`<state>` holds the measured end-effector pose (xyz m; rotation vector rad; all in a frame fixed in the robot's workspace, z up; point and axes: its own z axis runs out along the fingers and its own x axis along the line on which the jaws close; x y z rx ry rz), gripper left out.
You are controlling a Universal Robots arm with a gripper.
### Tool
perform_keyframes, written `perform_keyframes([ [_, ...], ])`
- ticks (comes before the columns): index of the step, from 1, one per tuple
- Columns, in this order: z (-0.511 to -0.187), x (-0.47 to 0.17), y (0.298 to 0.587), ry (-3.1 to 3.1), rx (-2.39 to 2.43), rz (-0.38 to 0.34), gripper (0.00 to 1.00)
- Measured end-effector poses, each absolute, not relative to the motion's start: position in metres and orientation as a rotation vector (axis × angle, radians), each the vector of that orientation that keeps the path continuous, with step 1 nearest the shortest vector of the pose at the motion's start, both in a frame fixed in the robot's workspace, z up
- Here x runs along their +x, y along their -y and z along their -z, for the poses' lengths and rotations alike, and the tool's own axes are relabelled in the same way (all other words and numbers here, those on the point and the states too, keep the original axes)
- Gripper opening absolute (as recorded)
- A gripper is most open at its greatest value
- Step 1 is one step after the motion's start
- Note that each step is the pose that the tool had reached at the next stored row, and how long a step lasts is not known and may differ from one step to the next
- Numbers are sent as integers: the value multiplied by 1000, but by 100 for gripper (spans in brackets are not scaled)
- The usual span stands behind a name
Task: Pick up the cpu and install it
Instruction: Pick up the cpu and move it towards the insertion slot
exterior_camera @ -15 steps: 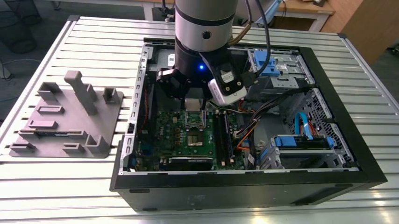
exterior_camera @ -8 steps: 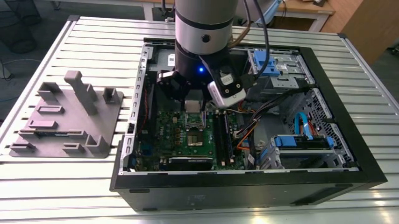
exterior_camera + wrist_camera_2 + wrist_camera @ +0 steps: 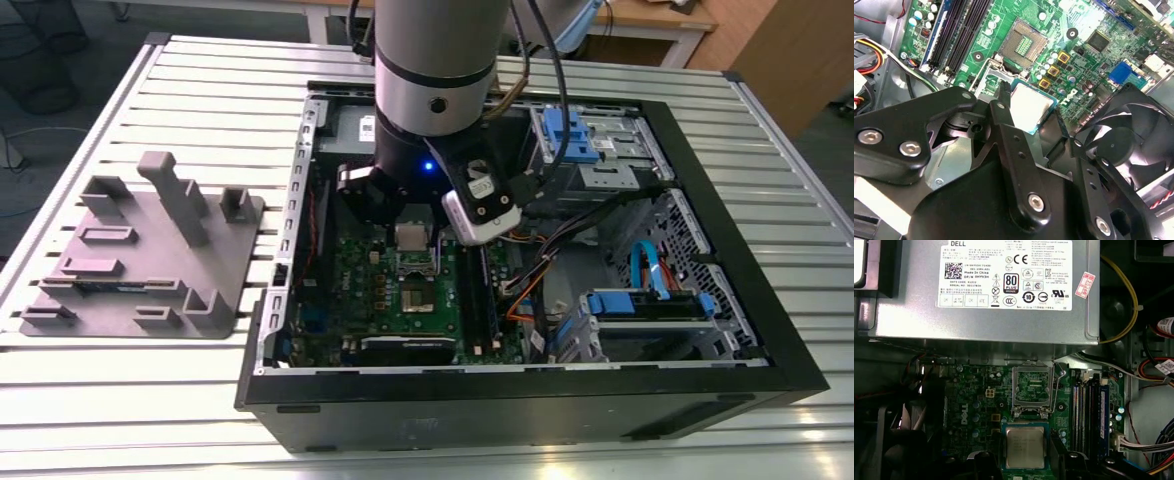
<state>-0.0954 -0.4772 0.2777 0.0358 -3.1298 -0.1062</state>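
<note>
Silvery-grey on top with a thin pale rim, the cpu (image 3: 1025, 447) sits flat between the black fingers (image 3: 1004, 125) of the claw (image 3: 1032, 112), which is drawn in narrow on two opposite edges of the chip. Gripping by the edges looks deliberate: it leaves the underside free and keeps the chip level with the green motherboard (image 3: 979, 390) beneath.

The chip hangs just above the board, near the socket (image 3: 1026, 42), whose contact field lies bare in the second wrist view. The shiny hinged frame (image 3: 1015, 390) appears to be open, presumably so nothing blocks the seat.

The computer case (image 3: 534, 385) lies on its side on the slatted metal tabletop (image 3: 160, 400) with its open side up, which lets the arm (image 3: 434, 60) reach straight down into it. A big grey box with a white label (image 3: 904, 290) sits at the far end of the case. Well apart, on the exterior view's left of the case, stands a grey moulded fixture (image 3: 147, 250), likely a parts holder.
</note>
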Motion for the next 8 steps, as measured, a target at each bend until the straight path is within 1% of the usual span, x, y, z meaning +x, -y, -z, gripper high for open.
perform_keyframes([
  [8,-277,-95,477,3130,36,107,47],
])
